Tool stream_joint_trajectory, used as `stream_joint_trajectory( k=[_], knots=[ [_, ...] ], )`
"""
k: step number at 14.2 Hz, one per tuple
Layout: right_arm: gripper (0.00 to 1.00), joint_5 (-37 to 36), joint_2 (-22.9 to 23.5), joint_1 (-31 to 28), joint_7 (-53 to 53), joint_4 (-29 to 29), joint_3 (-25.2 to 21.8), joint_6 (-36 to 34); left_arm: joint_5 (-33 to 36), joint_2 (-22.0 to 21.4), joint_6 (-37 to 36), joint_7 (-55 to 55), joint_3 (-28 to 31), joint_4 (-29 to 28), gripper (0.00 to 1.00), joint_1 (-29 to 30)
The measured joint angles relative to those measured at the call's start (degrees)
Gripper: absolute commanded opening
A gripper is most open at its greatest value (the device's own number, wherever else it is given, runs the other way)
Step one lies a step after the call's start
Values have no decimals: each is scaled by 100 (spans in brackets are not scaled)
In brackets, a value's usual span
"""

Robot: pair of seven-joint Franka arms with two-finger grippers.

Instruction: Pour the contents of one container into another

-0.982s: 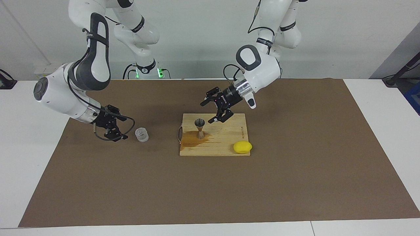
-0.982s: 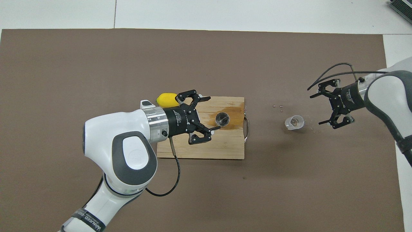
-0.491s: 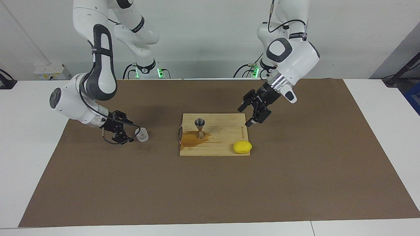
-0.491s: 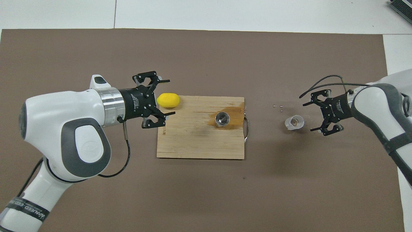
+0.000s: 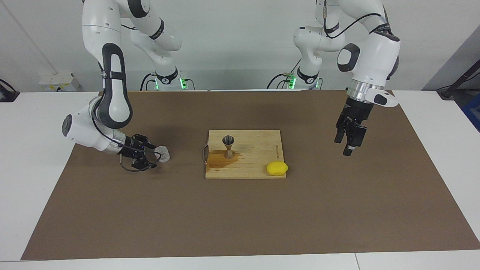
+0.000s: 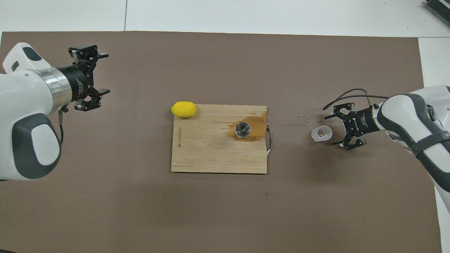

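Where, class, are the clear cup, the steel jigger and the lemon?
clear cup [image 6: 321, 133]: overhead view, open mouth.
steel jigger [image 5: 228, 140]: facing view, upper cone.
lemon [image 5: 277, 168]: facing view, middle of the peel.

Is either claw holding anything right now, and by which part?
Nothing is held. The right claw is open beside the clear cup; the left claw is open over the mat.

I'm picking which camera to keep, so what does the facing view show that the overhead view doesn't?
Only the facing view shows both arms' bases, the jigger's hourglass side profile, and the left gripper hanging above the mat. Only the overhead view shows down into the jigger's bowl and the clear cup, plus small bits on the mat beside the cup. Both show the cutting board with its wet stain, the lemon, and the right gripper, fingers open, beside the cup.
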Motion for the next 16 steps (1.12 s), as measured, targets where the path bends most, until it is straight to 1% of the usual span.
stream_joint_trajectory(
  k=[2,7,11,13,14,15,16],
  knots=[
    [100,0,0,14,0,-28,9,-3,193,-25,-350,711,3,148,100,174],
    [100,0,-7,39,0,-187,39,-5,185,-55,-1675,3076,12,594,100,573],
    [98,0,-20,54,-1,-259,48,-5,181,-66,-3113,5216,16,1072,100,857],
    [95,0,-29,106,-2,-274,51,-6,191,-78,-3771,6116,13,1271,100,873],
    [90,0,-32,137,-2,-283,53,-6,228,-84,-4093,6447,1,1378,100,873],
    [83,0,-33,163,-4,-293,53,-6,343,-92,-4416,6728,-20,1493,100,873],
    [68,0,-34,170,-21,-299,54,-6,453,-100,-4709,6948,-43,1596,100,876]
  ],
)
